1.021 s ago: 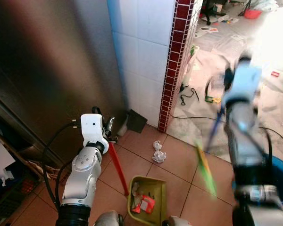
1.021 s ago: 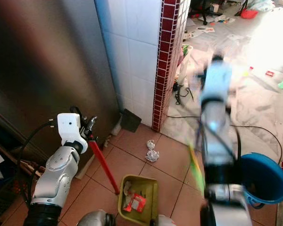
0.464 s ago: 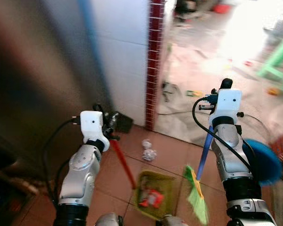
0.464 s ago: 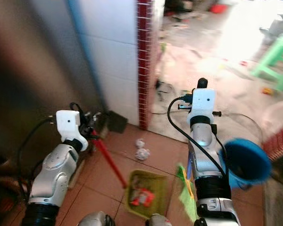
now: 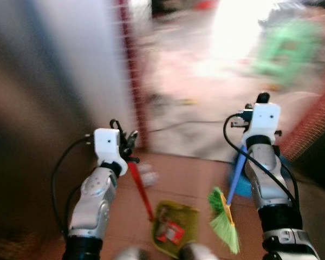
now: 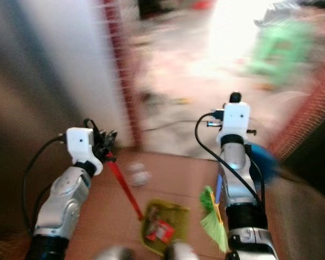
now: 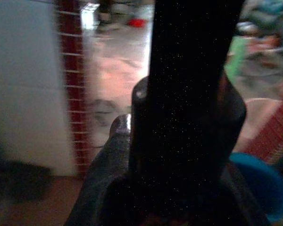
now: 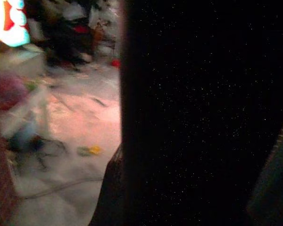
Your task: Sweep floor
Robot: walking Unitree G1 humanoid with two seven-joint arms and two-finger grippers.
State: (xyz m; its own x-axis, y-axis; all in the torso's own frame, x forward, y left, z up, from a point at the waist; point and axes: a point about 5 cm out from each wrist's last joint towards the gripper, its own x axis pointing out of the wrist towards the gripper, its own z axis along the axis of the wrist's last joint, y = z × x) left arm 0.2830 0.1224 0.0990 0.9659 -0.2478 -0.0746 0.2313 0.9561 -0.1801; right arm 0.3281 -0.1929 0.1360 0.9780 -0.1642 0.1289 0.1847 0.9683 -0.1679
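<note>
Left eye view is showing the robot standing over a yellow-green dustpan [image 5: 175, 229] that is lying on the reddish tile floor [image 5: 119, 216], and everything else can be placed from this dustpan. The left gripper [image 5: 131, 147] is closing its fingers on the top of the red handle [image 5: 142, 190], which is running down at a slant to the near-left edge of the dustpan; the robot is probably holding the pan this way so that its open mouth is facing the dirt without bending the body. Some red and white trash [image 5: 168, 231] is already lying inside the pan. The right gripper [image 5: 244, 147] is holding the blue stick of the broom [image 5: 227, 216], although the pictures are too blurred to tell how the fingers are standing around it; the green bristles are hanging just right of the dustpan, seemingly ready to push litter into it. A crumpled white paper [image 5: 147, 174] is lying beyond the dustpan, near the handle, and it seems to be the next thing to sweep. A blue bucket [image 5: 284, 168] is standing behind the right arm, well apart from the pan. The whole scene is smeared, so the robot is judged to be turning.
</note>
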